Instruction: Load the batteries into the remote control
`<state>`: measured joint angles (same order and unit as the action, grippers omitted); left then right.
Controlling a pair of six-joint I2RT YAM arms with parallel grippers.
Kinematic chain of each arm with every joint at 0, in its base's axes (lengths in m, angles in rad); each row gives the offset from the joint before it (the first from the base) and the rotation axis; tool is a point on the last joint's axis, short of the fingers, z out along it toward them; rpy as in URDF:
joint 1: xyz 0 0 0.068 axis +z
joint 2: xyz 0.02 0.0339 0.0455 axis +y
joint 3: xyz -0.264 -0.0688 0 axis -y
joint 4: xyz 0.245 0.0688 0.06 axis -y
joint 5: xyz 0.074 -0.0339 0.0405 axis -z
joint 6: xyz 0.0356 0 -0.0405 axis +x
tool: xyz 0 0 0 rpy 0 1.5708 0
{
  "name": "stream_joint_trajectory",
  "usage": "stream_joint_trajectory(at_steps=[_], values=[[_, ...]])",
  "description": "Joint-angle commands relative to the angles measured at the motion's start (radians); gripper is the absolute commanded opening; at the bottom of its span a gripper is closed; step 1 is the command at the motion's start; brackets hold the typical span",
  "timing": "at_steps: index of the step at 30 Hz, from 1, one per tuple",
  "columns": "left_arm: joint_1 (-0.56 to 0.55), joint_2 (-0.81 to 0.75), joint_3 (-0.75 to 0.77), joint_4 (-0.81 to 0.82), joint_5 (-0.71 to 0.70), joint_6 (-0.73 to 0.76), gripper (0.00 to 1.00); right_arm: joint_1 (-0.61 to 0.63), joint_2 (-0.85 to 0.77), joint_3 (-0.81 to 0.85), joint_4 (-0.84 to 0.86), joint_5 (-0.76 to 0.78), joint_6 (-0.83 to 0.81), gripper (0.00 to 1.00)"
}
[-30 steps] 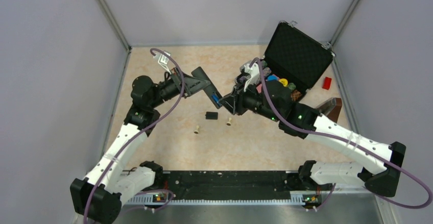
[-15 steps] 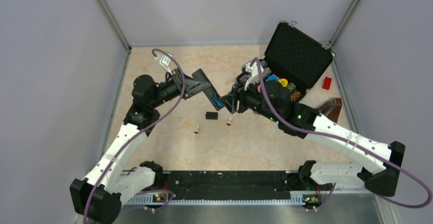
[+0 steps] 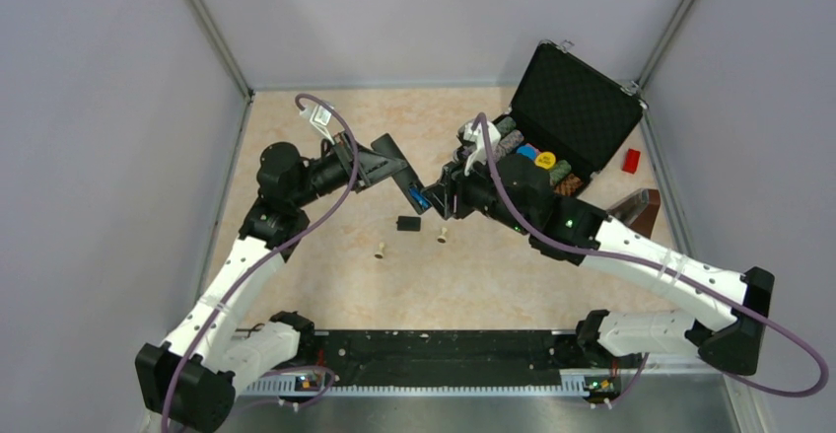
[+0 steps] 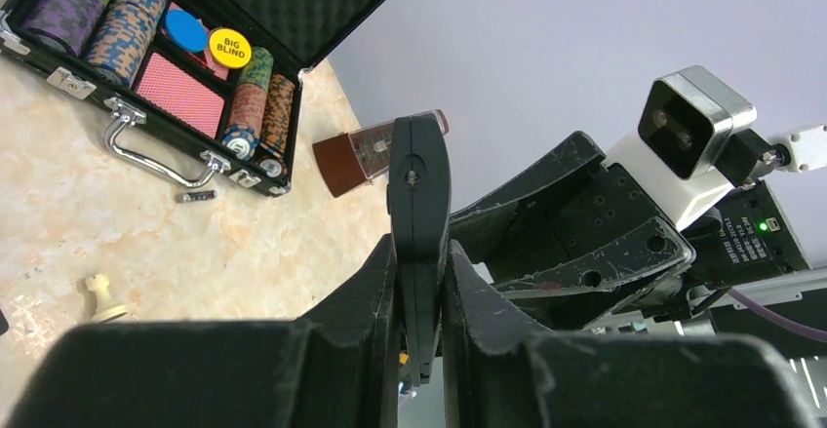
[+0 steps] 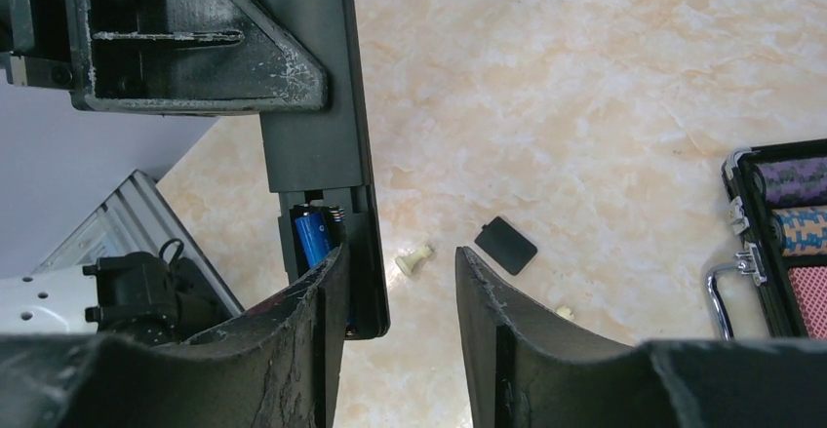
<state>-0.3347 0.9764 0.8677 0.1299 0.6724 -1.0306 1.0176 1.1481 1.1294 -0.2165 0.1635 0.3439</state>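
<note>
My left gripper [image 3: 383,164] is shut on the remote control [image 3: 406,179], a slim black bar held above the table with its open battery bay pointing at the right arm. In the left wrist view the remote [image 4: 419,194] stands edge-on between my left gripper [image 4: 420,262] fingers. In the right wrist view the remote [image 5: 322,106] shows a blue battery [image 5: 314,236] in its bay; it also shows in the top view [image 3: 418,197]. My right gripper [image 5: 400,272] is open and empty, one finger over the bay end. It meets the remote's tip in the top view [image 3: 440,192]. The back cover [image 3: 408,223] lies on the table.
Two beige pegs [image 3: 379,252] [image 3: 443,236] lie near the cover. An open black chip case [image 3: 567,117] stands at the back right, with a red block [image 3: 631,160] and a brown box [image 3: 639,211] beside it. Grey walls enclose the table.
My right gripper has barely moved against the remote's open end. The left arm and the remote have barely moved.
</note>
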Motion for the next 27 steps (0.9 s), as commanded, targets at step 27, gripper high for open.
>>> stream_joint_trajectory(at_steps=[27], values=[[-0.207, 0.541, 0.292, -0.759, -0.615, 0.400, 0.00, -0.087, 0.117, -0.334, 0.022, 0.043, 0.347, 0.59]])
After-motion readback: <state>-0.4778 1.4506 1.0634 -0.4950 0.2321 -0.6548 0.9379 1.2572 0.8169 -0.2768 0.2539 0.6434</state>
